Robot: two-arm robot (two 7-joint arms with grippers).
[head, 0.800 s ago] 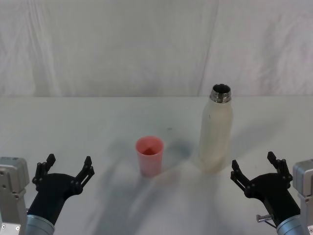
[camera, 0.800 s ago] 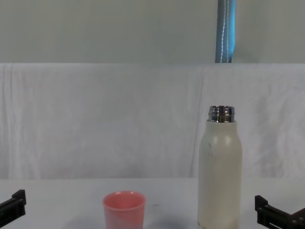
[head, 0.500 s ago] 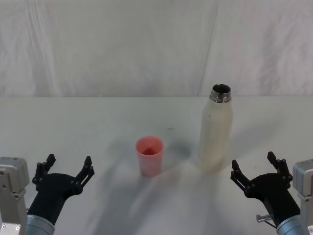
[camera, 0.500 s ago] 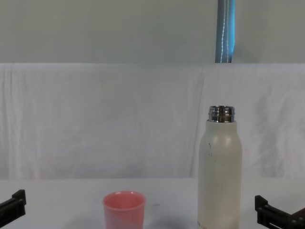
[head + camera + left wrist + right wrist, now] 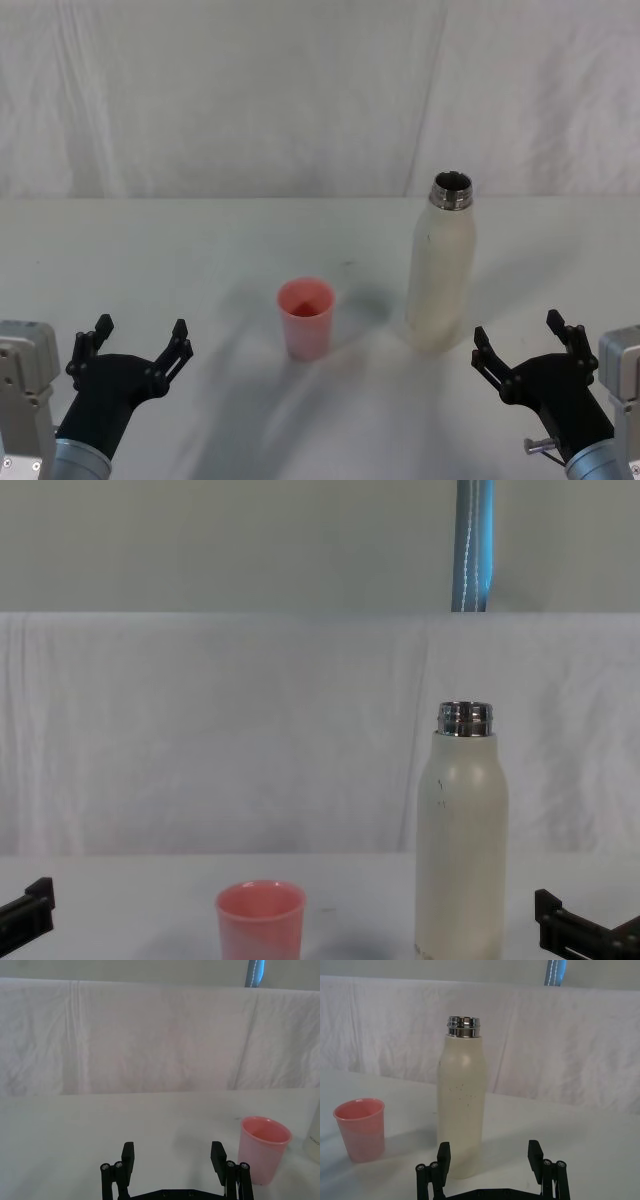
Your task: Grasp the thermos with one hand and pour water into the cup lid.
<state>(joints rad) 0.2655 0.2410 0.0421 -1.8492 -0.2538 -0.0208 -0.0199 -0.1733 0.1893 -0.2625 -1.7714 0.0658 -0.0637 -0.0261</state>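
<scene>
The cream-white thermos (image 5: 441, 270) (image 5: 461, 840) (image 5: 460, 1105) stands upright and uncapped on the white table, right of centre, its steel neck open. To its left sits the salmon-pink cup lid (image 5: 306, 318) (image 5: 260, 920) (image 5: 263, 1156) (image 5: 360, 1129), upright. My right gripper (image 5: 525, 340) (image 5: 489, 1155) is open near the front right, just short of the thermos and a little to its right. My left gripper (image 5: 139, 335) (image 5: 172, 1156) is open at the front left, well left of the cup lid. Neither holds anything.
A white cloth backdrop (image 5: 300, 100) rises behind the table's far edge. A blue pole (image 5: 474, 545) stands behind it. Bare tabletop (image 5: 200, 250) lies around the two objects.
</scene>
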